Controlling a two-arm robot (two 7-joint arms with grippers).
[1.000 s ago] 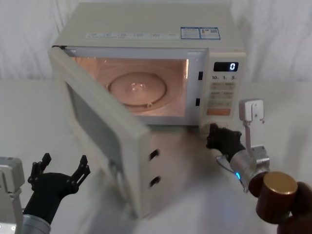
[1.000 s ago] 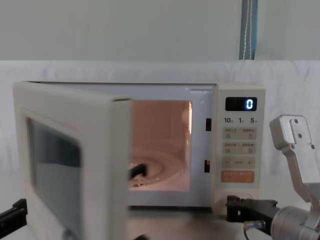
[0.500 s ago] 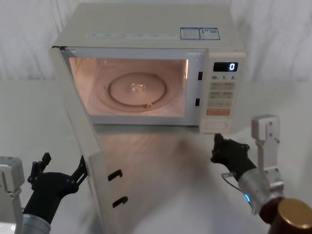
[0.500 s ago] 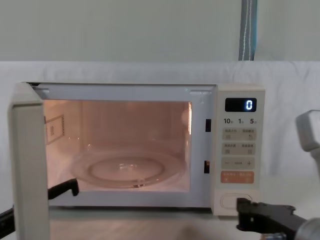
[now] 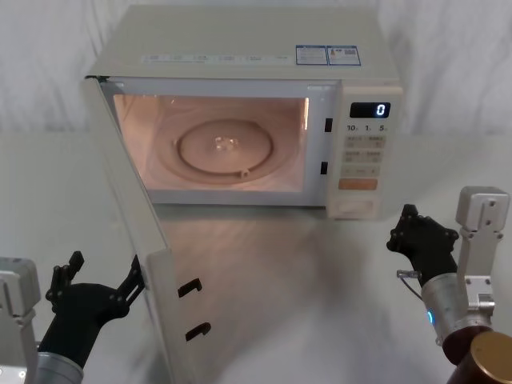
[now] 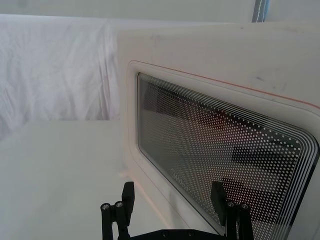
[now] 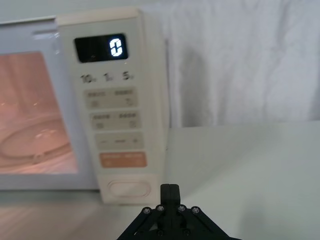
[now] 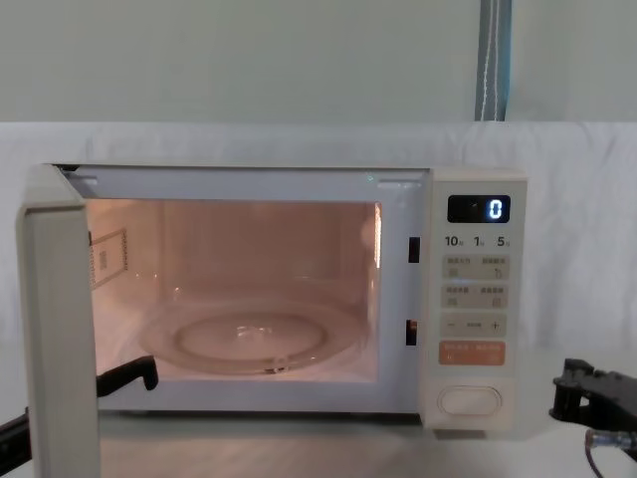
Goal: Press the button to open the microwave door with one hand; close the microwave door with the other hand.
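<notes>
The microwave door (image 5: 171,314) stands swung wide open, edge-on in the head view, with the lit cavity and glass turntable (image 5: 225,144) exposed. In the left wrist view the door's outer face and dotted window (image 6: 225,150) lie close ahead of my open left gripper (image 6: 172,196). That gripper (image 5: 106,269) hovers low at the front left, just left of the door's free edge. The cream oval button (image 7: 129,188) sits at the bottom of the keypad panel (image 5: 366,160). My right gripper (image 5: 406,221), shut and holding nothing, hangs to the right of the button (image 8: 470,400), a short way off it.
The microwave (image 5: 240,48) stands at the back of a white cloth-covered table (image 5: 304,280). The display (image 8: 480,208) reads 0. An orange key (image 7: 123,160) lies just above the button. A white curtain hangs behind.
The door swung from half open to wide open. My right gripper drew back from the button, towards me and to the right. The left arm stayed put.
</notes>
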